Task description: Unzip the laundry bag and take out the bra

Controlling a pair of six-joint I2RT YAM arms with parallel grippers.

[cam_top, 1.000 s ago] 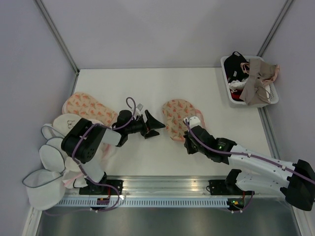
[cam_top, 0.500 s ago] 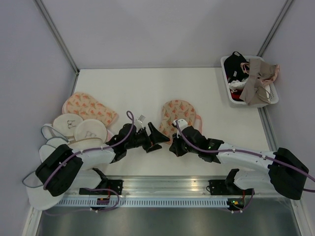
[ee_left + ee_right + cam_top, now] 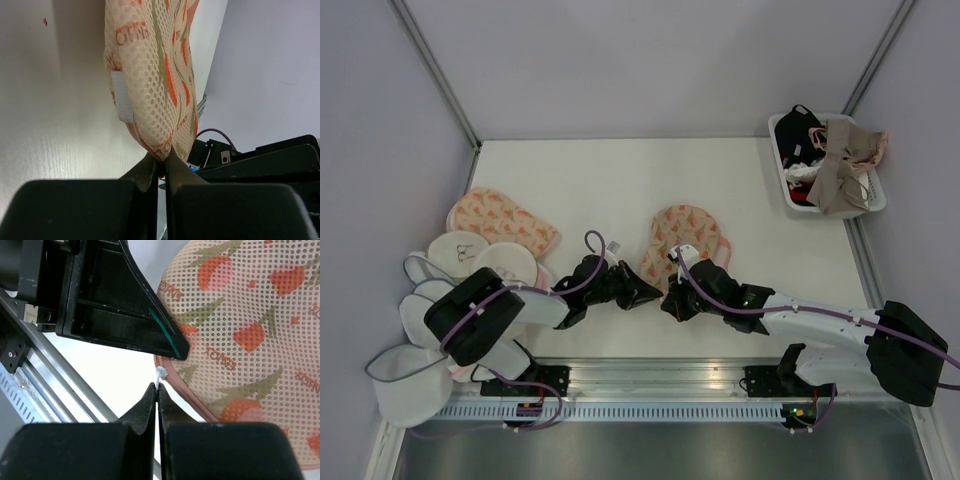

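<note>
Since a second ago the left gripper (image 3: 650,292) has swung in and clamped tight on the laundry bag's (image 3: 685,235) near edge. Beside it, the right gripper (image 3: 156,390) pinches the white zipper pull (image 3: 160,374). The laundry bag lies well left of the white bin (image 3: 786,190).

The laundry bag (image 3: 250,365) print repeats, seemingly, "ENJOY".

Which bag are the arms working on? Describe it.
Find the middle of the white table. There lies a peach laundry bag with orange-red print, its near edge pinched by the left pincer and right pincer. Its twin sits far left among white pouches.
</note>
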